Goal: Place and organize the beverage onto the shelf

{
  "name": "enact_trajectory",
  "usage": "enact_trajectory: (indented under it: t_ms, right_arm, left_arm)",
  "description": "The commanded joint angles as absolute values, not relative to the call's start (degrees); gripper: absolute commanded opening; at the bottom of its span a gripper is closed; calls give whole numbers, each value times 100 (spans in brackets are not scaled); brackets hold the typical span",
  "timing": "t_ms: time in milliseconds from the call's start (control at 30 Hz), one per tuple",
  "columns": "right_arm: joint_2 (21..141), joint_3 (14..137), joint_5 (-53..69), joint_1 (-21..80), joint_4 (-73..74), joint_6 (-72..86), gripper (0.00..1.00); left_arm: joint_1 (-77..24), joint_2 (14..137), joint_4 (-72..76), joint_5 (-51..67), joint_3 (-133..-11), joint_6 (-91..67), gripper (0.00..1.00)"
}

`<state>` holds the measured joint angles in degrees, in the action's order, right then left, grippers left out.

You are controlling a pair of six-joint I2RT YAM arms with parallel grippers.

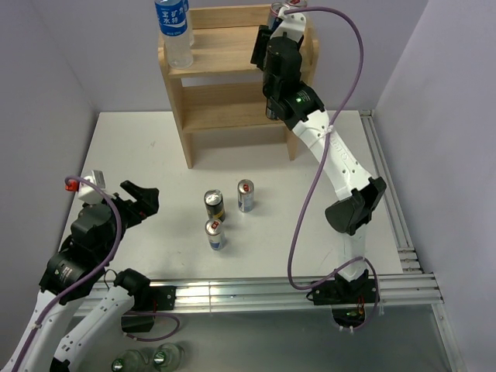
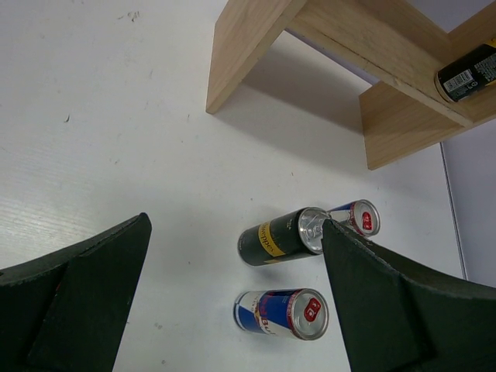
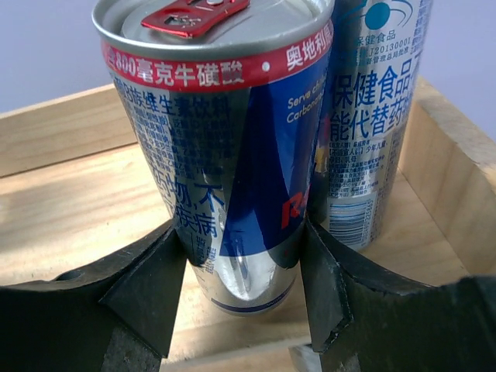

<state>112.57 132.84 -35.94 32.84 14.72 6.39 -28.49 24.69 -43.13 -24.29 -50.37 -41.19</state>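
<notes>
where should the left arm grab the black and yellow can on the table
Around its mid-body, from the side facing the open left gripper. The black and yellow can stands upright, with a blue can close on its near side and a silver can towards the right arm, so that side looks freest.

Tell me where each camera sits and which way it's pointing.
Top external: above and behind the robot, looking down at the table, shelf and both arms.
Left wrist: low over the table, facing three loose cans and the shelf's foot; open left pincer frames it.
Right wrist: at the shelf's top tier, facing the blue-and-silver can its right pincer grips.
Shared: top and left wrist both show the loose cans.
</notes>
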Motion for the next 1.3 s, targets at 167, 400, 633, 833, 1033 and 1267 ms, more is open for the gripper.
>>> enact_trajectory:
  t_ms: [167, 400, 633, 833, 1033, 1267]
  right_arm:
    - [11804, 13096, -3560, 3226, 2004, 905, 17]
    - [11830, 12841, -3603, 3226, 2004, 861, 18]
    - [11725, 12525, -3551, 3252, 1969, 738, 57]
    - [11751, 12472, -3568, 3269, 2013, 756, 64]
    - [11804, 12472, -3612, 3331, 2030, 773, 69]
    - [11839, 12454, -3656, 3392, 2083, 817, 70]
  left_arm:
    - [-2865, 2601, -4122, -2584, -5054, -3964, 99]
    - [-2856, 2733, -3982, -2601, -5054, -3858, 99]
    - [-2856, 2812, -3867, -2663, -5019, -3806, 99]
    - [-2857, 2813, -3832, -2681, -5001, -3735, 99]
    - [-2856, 2769, -3858, -2716, -4992, -3709, 99]
    - [-2857, 2760, -3885, -2742, -4984, -3656, 99]
